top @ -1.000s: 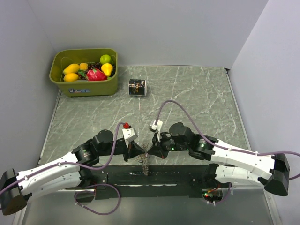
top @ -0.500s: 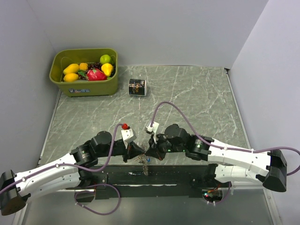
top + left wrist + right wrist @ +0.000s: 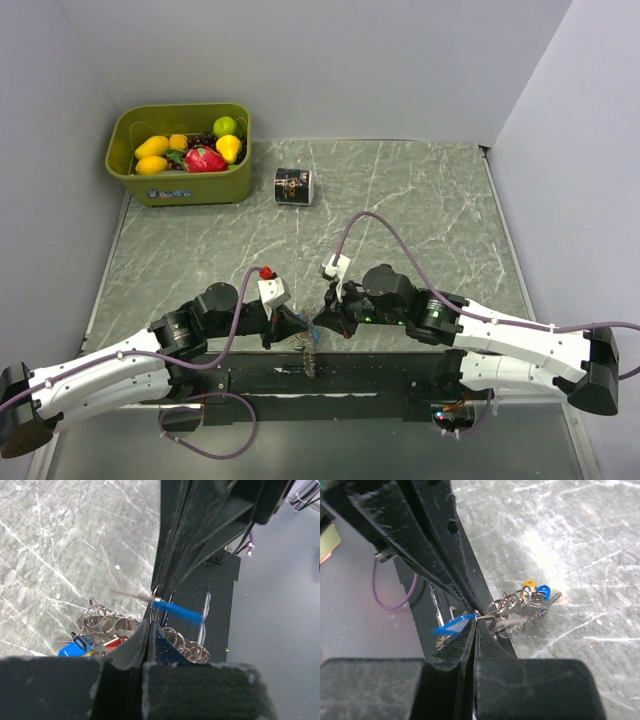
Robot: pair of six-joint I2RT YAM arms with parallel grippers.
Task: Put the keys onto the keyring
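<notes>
Threading step, lower centre of top view: left gripper (image 3: 302,325) and right gripper (image 3: 321,322) both pressed shut, tips meeting at the blue key (image 3: 177,613). We can't tell who pinches what. Keyring (image 3: 520,611) bunched just beside. Next: fine alignment of key hole onto ring wire.

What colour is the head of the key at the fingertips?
Bright blue key head, clearest in the left wrist view.

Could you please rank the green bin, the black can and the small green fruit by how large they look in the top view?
1. green bin
2. black can
3. green fruit
</notes>
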